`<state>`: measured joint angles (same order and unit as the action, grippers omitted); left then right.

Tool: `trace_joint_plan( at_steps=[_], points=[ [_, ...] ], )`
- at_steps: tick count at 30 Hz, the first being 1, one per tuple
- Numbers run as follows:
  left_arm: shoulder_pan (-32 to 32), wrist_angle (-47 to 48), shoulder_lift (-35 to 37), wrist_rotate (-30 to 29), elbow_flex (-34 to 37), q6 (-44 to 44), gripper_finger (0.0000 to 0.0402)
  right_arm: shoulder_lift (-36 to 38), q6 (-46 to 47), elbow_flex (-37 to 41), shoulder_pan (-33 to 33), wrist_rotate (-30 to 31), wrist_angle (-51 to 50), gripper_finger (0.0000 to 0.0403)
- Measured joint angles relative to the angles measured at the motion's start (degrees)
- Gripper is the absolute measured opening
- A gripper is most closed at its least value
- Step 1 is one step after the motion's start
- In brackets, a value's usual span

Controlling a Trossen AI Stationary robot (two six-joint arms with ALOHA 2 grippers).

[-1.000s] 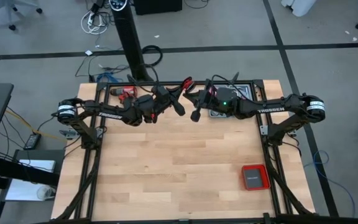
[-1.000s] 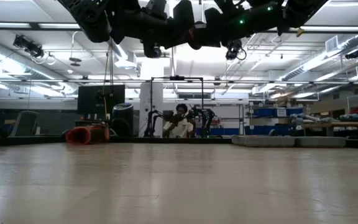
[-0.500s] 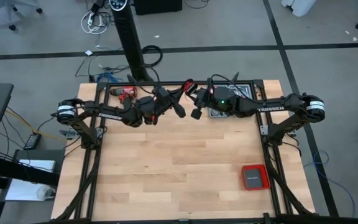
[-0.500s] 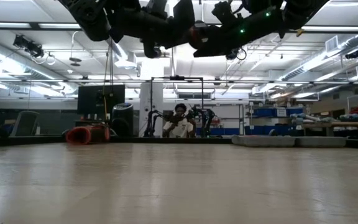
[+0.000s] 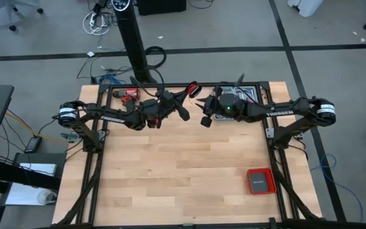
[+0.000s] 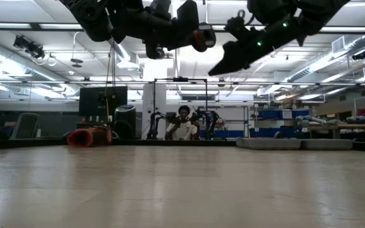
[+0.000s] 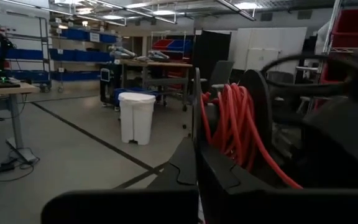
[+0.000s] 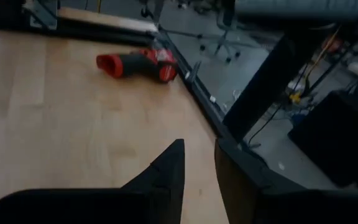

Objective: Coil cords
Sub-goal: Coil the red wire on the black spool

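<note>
I keep my left pincer (image 5: 183, 112) clenched on the coiled red cord (image 7: 232, 124), held high over the table's (image 5: 183, 172) far edge at about twelve o'clock so the loops stay gathered, while my right pincer (image 5: 203, 118), fingers parted and empty, hangs just beside it.

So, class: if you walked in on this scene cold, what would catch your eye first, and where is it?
Two dark arms meet high above the table's far edge, where the left pincer is shut on a coiled red cord. The right pincer hangs open beside it, holding nothing. Next come a red-and-black drill lying at the table's far left edge and a flat red box near the front right corner.
</note>
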<state>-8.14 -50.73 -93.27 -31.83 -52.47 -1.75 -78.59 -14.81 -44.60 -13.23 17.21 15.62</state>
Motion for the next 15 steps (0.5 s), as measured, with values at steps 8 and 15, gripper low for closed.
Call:
trace_joint_plan(
  at_steps=[8,15],
  points=[
    [0.4,7.9,0.0,6.7,0.3,-1.4,0.0000,4.2,5.4,8.7,1.1,-4.0,-0.7,0.0084],
    [2.7,16.4,0.0,17.1,0.3,-1.5,0.0000,8.9,7.8,11.3,4.3,-7.0,-9.6,0.0083]
  ],
)
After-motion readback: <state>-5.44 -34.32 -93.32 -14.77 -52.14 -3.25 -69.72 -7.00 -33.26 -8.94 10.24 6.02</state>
